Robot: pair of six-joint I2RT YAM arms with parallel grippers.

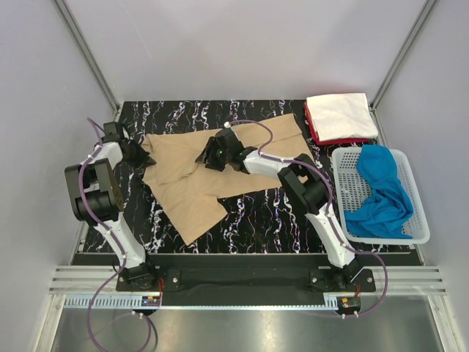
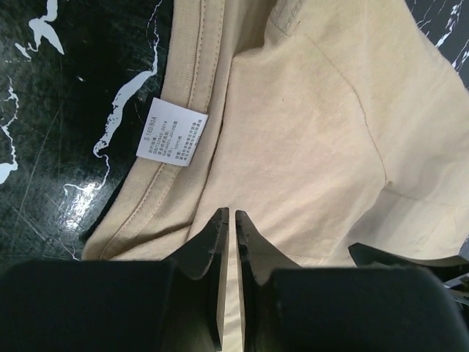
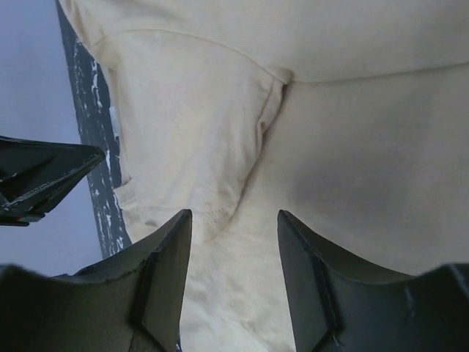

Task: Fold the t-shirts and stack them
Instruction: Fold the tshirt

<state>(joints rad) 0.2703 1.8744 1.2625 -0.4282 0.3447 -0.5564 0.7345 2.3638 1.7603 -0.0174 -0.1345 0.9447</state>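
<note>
**Top view, table centre as dial.**

1. Left gripper (image 1: 141,157) – at 9 o'clock, on the tan shirt's left edge. In the left wrist view (image 2: 231,213) the jaws are drawn to a thin slit with a strip of tan cloth pinched in it.
2. Tan t-shirt (image 1: 190,187) – spread unfolded and rumpled over the black marbled table (image 1: 271,216), running from 10 o'clock across to 1 o'clock, one flap reaching down to 7 o'clock. The left wrist view shows its ribbed neckline (image 2: 196,66) and a white care label (image 2: 171,132).
3. Right gripper (image 1: 208,156) – at 11 o'clock, over the shirt's middle. Jaws parted, holding nothing (image 3: 234,216); a sleeve seam lies beneath.
4. White t-shirt (image 1: 337,116) – folded, at 2 o'clock, lying on the red t-shirt (image 1: 318,136).
5. Blue t-shirt (image 1: 381,194) – crumpled in the white mesh basket (image 1: 353,183), at 3 o'clock.
</note>
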